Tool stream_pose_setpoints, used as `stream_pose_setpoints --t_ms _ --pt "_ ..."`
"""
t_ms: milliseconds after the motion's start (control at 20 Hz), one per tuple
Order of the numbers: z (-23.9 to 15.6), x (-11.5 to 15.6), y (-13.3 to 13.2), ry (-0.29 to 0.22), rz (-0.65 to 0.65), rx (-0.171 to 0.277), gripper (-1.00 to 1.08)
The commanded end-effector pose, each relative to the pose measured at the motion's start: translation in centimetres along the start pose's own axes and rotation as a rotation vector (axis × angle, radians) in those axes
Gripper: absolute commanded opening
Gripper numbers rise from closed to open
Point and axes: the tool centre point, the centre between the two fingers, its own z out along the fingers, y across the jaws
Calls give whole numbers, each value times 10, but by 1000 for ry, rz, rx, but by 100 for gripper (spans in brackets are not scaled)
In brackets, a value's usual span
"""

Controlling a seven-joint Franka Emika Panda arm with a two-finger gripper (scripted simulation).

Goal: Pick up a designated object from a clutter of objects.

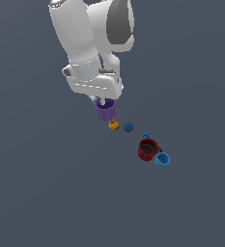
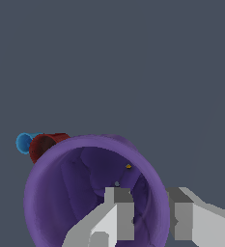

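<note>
The designated object, a small purple ribbed cup (image 1: 105, 110), hangs right under my gripper (image 1: 102, 101), at the far end of the clutter of objects. In the wrist view the purple cup (image 2: 61, 193) fills the near field, its dark inside showing. My gripper (image 2: 150, 212) is shut on the cup's rim wall: one finger (image 2: 119, 205) is inside the cup and the other finger (image 2: 181, 217) is outside it. I cannot tell whether the cup touches the ground.
An orange-yellow ball (image 1: 113, 125) and a blue ball (image 1: 128, 127) lie just beside the cup. Further off stand a dark red mug (image 1: 147, 149) (image 2: 44, 144) and a small blue cup (image 1: 162, 159) (image 2: 23, 143), with a tiny blue piece (image 1: 146, 135) nearby.
</note>
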Motion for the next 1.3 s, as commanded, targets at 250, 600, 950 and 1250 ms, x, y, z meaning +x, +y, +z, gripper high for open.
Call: stream_pose_setpoints --t_ms 250,600,950,1250 --pt "-54 47 26 0 -2 0 -100" --pt "-95 85 44 -1 -3 1 -100" --pt "-122 112 56 -1 -4 3 -100" --pt "-135 124 61 -2 -5 4 -100"
